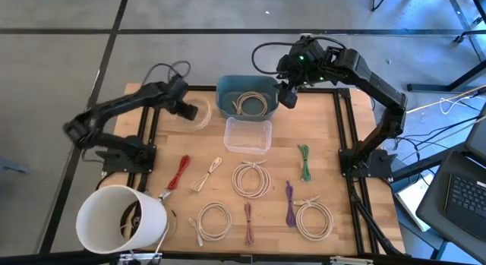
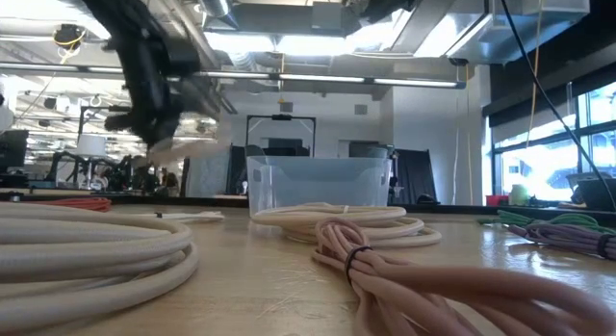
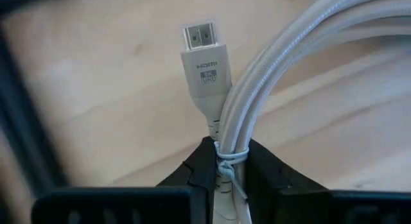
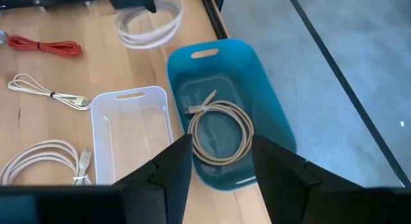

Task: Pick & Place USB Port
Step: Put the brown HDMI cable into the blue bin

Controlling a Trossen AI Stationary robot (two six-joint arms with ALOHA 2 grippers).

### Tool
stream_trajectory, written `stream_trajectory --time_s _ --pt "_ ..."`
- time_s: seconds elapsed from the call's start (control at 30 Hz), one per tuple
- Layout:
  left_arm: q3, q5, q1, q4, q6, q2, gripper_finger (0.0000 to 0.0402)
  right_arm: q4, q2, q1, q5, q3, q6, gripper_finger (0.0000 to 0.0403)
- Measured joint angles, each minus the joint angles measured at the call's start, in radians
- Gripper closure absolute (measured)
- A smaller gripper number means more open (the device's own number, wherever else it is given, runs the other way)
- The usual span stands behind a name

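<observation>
My left gripper (image 1: 187,109) is over the table's far left part, shut on a coiled white cable (image 1: 200,113) whose plug (image 3: 202,57) is marked HDMI. In the low view the coil (image 2: 185,146) hangs blurred above the tabletop. A blue bin (image 1: 247,96) at the far middle holds a coiled beige cable (image 4: 218,131). Against its near side stands a clear bin (image 1: 247,134). My right gripper (image 1: 288,96) is open above the blue bin's right rim, holding nothing. My left gripper pinches the white cable's bundled strands at the thin tie (image 3: 226,161), just behind the plug, between its two fingers (image 3: 199,169). The fingers slant down from above. The plug sticks out past the fingertips and the coil (image 3: 308,51) loops away beside it, lifted clear of the table.
Several tied cables lie across the table's near half: red (image 1: 178,172), white (image 1: 250,176), green (image 1: 304,162), purple (image 1: 289,203), pink (image 1: 248,223). A big white cup (image 1: 121,218) lies at the near left corner. A laptop (image 1: 463,189) sits beyond the table's right edge.
</observation>
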Motion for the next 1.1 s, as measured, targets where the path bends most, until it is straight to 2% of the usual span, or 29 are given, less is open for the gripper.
stream_trajectory --time_s 0.07,0.2,0.27,0.33,0.47,0.7,0.93,1.1 --pt "0.000 0.105 -0.009 0.106 -0.048 -0.096 0.0358 0.000 0.000 0.000 0.000 0.000 -0.001 0.0240" --pt "0.002 0.280 -0.029 0.486 -0.129 -0.229 0.0358 -0.004 0.000 0.000 0.000 0.000 -0.015 0.0240" --pt "0.023 0.319 -0.043 0.634 -0.137 -0.243 0.0358 -0.014 0.000 0.000 0.000 0.000 -0.027 0.0240" --pt "0.086 0.330 -0.061 0.656 -0.091 -0.222 0.0358 -0.016 0.000 0.000 0.000 0.000 -0.029 0.0240" --pt "0.259 0.328 -0.107 0.542 0.057 -0.089 0.0358 -0.016 0.000 -0.007 0.000 0.000 -0.028 0.0240" --pt "0.629 0.310 -0.153 0.244 0.313 0.254 0.0358 -0.056 0.000 -0.012 0.003 0.000 -0.003 0.0240" --pt "0.911 0.144 -0.189 -0.051 0.486 0.549 0.0358 -0.084 0.000 -0.012 0.003 0.000 0.007 0.0240" --pt "1.006 0.058 -0.202 -0.108 0.511 0.688 0.0358 -0.084 0.000 -0.012 0.054 0.000 0.003 0.0240"
